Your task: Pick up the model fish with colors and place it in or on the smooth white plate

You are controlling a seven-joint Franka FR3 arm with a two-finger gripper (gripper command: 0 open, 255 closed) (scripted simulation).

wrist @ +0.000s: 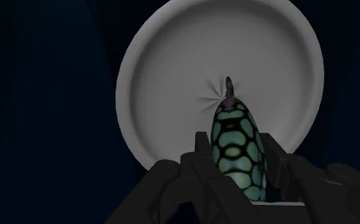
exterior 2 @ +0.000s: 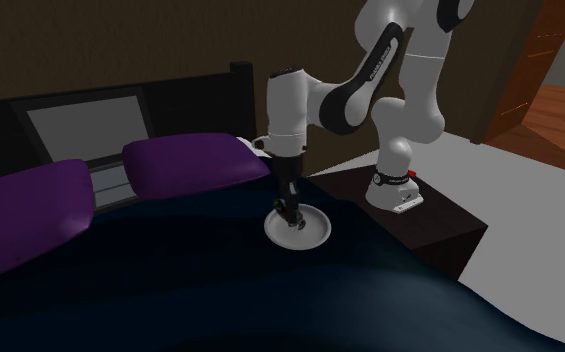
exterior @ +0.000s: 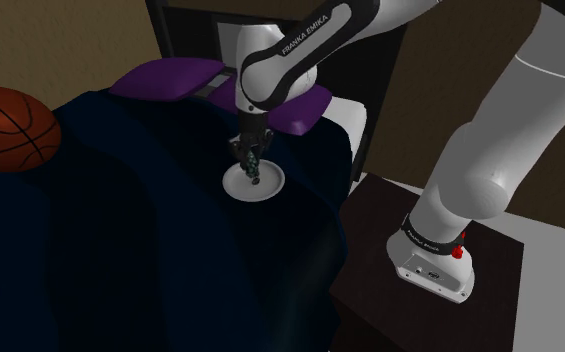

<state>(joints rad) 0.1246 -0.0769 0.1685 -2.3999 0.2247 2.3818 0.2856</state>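
- The claw (exterior: 251,163) grips the model fish (wrist: 237,143), green with black netting, its fingers pressed to both flanks.
- Directly under the claw sits the white plate (wrist: 172,76), with the fish's purple tip pointing at its centre.
- The plate rests on a dark blue bedcover (exterior: 120,250).
- Purple pillows (exterior 2: 195,160) lie beyond the claw.

We see a smooth, matt white plate (wrist: 172,76), a model fish (wrist: 237,149) with smooth pale-green skin netted in black, a dark blue bed cover (exterior: 120,230) that folds like soft cloth, equally matt purple pillows (exterior 2: 190,160), and a smooth, faintly shiny white arm (exterior: 510,130).
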